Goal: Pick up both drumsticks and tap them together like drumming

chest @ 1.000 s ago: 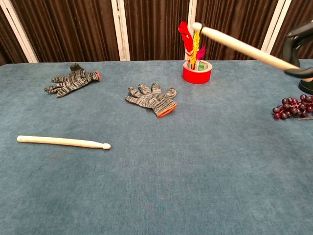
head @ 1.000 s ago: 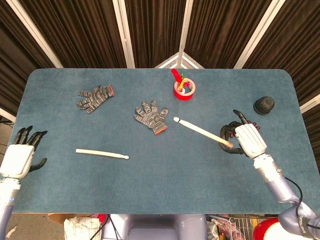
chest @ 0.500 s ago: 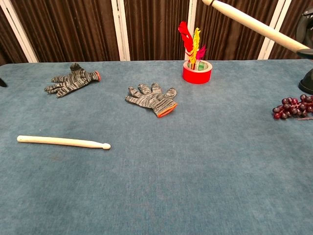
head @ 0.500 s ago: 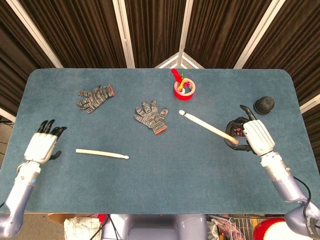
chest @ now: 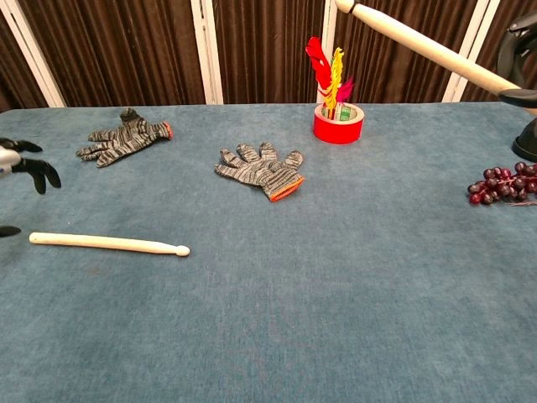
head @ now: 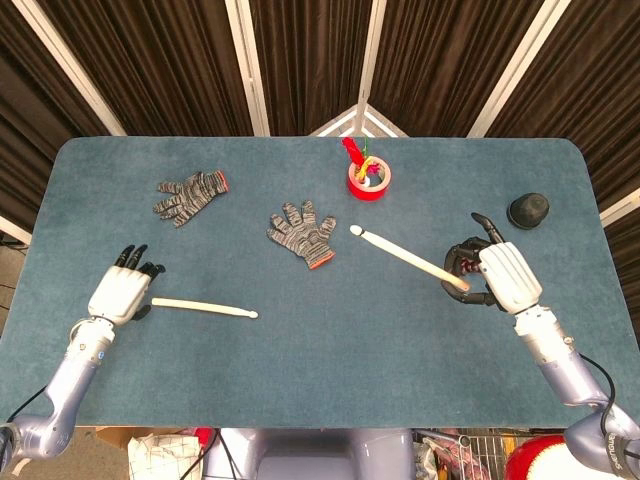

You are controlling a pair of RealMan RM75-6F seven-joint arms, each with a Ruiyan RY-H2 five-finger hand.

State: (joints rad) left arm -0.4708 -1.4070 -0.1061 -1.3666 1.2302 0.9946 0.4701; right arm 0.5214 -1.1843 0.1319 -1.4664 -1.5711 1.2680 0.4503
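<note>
While the right hand (head: 505,277) keeps one drumstick (head: 405,258) lifted off the worktop (head: 330,350), tip angled up and toward the middle, fingers wrapped round its butt end. Left arm swung in from the near left edge over the last second, left hand (head: 122,293) now just beside the butt of the second drumstick (head: 204,307), fingers spread apart and holding nothing. Second drumstick unmoved, lying flat on the near left of the worktop, tip pointing right. Raised drumstick tilted slightly differently from half a second ago, otherwise held in place. Judged from this: one stick secured, the other about to be grasped, tapping not yet begun.

Largely cut off in the chest view: left hand, only dark fingers (chest: 33,170) showing at the frame edge; right hand, only a dark sliver at the right border. Clear from the chest view that the left hand is beside the stick, not touching it. Grip on the raised drumstick mostly hidden beneath the back of the right hand. Grapes (chest: 502,184) behind that hand seen clearly only from the chest.
</note>
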